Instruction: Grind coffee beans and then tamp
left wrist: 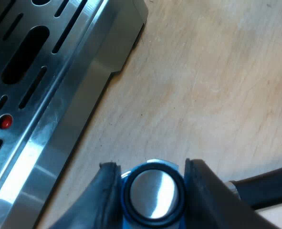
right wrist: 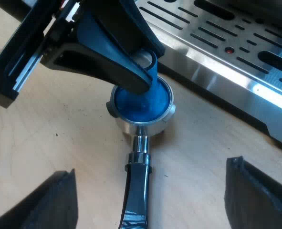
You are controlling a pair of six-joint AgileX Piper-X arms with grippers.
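While inside metal holder [right wrist: 137,128], blue tamper [right wrist: 141,102]

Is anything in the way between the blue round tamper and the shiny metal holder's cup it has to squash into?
Nothing visible is. The blue round tamper, gripped by the left gripper, already sits inside the cup of the shiny metal holder on the wooden table.

Bare tabletop [right wrist: 50,138] around the holder [right wrist: 136,129]; drip tray [right wrist: 212,71] close beside, left tool [left wrist: 151,168] and tamper [right wrist: 143,102] atop.
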